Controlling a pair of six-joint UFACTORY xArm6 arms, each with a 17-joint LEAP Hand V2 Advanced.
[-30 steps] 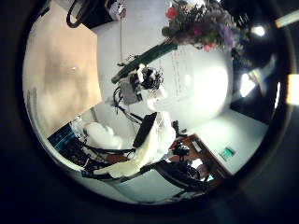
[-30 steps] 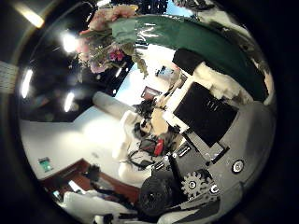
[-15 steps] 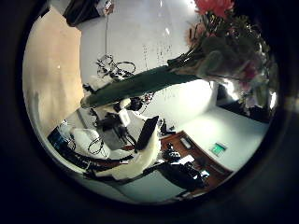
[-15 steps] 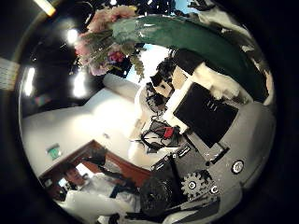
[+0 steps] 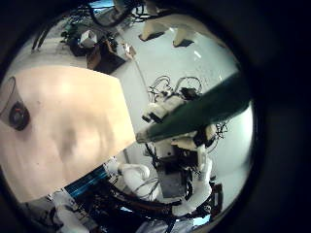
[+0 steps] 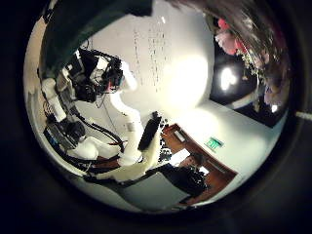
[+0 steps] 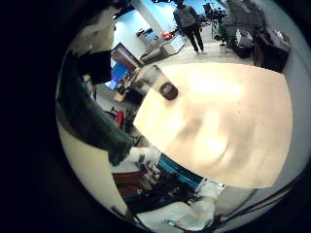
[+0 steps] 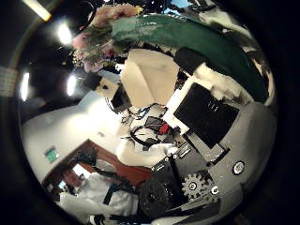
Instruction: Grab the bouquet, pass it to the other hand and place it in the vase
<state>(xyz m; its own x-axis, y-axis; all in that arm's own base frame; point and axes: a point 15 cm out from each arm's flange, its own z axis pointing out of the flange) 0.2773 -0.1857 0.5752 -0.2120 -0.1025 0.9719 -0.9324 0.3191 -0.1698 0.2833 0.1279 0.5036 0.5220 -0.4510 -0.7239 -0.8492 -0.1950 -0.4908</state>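
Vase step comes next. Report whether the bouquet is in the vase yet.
Out. The bouquet lies against the right robot hand, in the air; the vase stands apart on the table.

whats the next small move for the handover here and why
Probably bring the left hand the rest of the way onto the green wrap and curl its fingers round it. The right hand holds the bouquet by that wrap, and the left hand sits close beside it, not yet closed on it.

One bouquet (image 8: 141,33) (green wrap, pink blooms), one vase (image 7: 155,81) standing on one pale table (image 7: 228,116), and two robot hands by the bouquet: the right hand (image 8: 211,112) and the left hand (image 8: 150,75).
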